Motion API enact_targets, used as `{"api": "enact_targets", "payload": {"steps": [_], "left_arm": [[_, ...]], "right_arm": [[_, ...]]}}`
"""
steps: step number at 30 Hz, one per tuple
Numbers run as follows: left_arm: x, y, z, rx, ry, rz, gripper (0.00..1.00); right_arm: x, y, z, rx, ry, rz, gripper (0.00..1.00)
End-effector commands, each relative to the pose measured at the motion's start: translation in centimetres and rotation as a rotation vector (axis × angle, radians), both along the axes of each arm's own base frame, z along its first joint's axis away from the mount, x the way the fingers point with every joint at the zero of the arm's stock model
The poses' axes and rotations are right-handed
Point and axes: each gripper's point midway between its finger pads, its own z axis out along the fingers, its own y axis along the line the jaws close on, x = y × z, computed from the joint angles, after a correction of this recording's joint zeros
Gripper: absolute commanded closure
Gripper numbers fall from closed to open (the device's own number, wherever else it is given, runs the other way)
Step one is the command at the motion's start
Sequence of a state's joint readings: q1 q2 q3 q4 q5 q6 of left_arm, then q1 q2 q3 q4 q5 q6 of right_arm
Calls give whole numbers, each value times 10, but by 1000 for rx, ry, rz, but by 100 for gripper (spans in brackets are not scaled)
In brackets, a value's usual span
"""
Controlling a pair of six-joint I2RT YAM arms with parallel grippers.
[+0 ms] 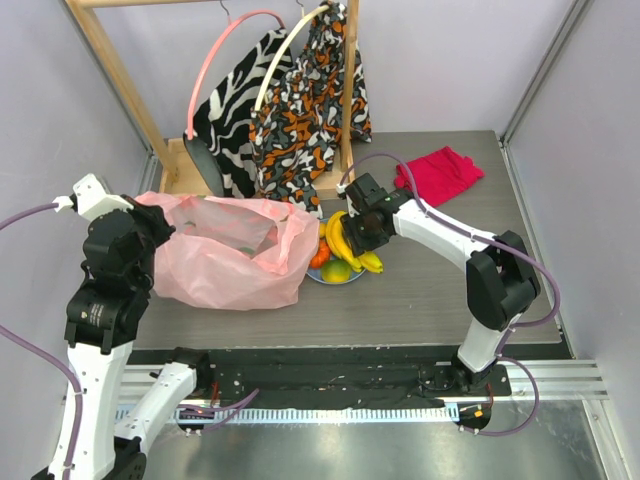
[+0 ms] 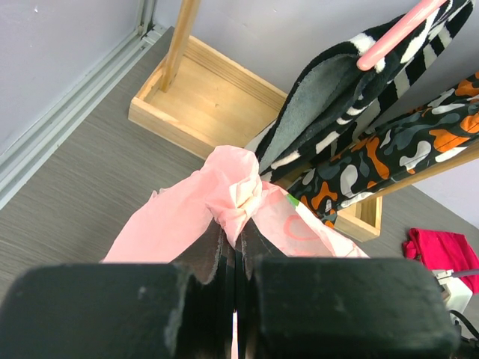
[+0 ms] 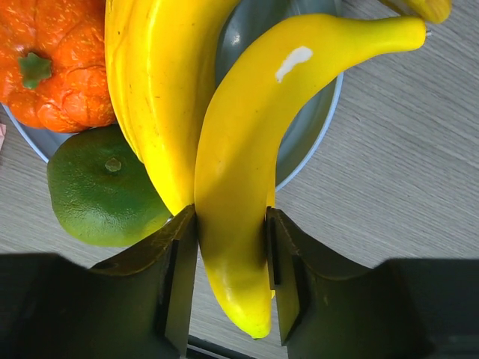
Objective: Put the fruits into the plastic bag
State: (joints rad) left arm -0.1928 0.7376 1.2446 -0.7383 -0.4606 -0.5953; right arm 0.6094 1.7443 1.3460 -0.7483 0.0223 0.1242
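Note:
The pale-pink plastic bag (image 1: 230,255) lies at the left of the table, its mouth facing up. My left gripper (image 1: 152,228) is shut on a bunched edge of the bag (image 2: 236,196) at the bag's far left corner. The bananas (image 1: 345,243) lie on the blue plate (image 1: 338,279) with a small orange (image 1: 319,256) pumpkin and a green-yellow round fruit (image 1: 336,270). My right gripper (image 1: 360,235) is shut on a banana (image 3: 239,164), over the plate (image 3: 314,127). The pumpkin (image 3: 56,63) and the green fruit (image 3: 105,187) lie left of it. No red apple shows.
A wooden rack (image 1: 330,110) at the back holds a black-and-white garment (image 1: 235,105) and an orange-and-black garment (image 1: 310,100) on hangers, just behind the bag and plate. A folded red cloth (image 1: 440,170) lies at the back right.

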Motion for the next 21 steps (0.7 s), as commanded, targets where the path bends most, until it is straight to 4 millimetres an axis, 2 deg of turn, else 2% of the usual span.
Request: {"api": "enact_targets", "payload": {"steps": [1,4,6,11,15,17,21], "left_arm": [[-3,5,15,-9,-50,27,100],[-2,5,14,-8,-51,27,100],[-1,5,15,-5,-52,26,100],[2,5,16,1,-50,23,100],[4,3,17,-3,-54,15,100],[4,2,16,-2,-51,13,100],[3,5,17,5,-54,24,100]], "right_arm": [[3,-1,10,-2,-35,12,63],[0,1,17,15,-31,17,74],[-2,-2,19,9,-24,13,76],[-5,-9,33,0,-44,-16,90],[-5,-16,42,-15,-69,-51,95],[-4,-24,47,-30,-85,-85,99],[2,-46,54,-65,-112,-175,99]]}}
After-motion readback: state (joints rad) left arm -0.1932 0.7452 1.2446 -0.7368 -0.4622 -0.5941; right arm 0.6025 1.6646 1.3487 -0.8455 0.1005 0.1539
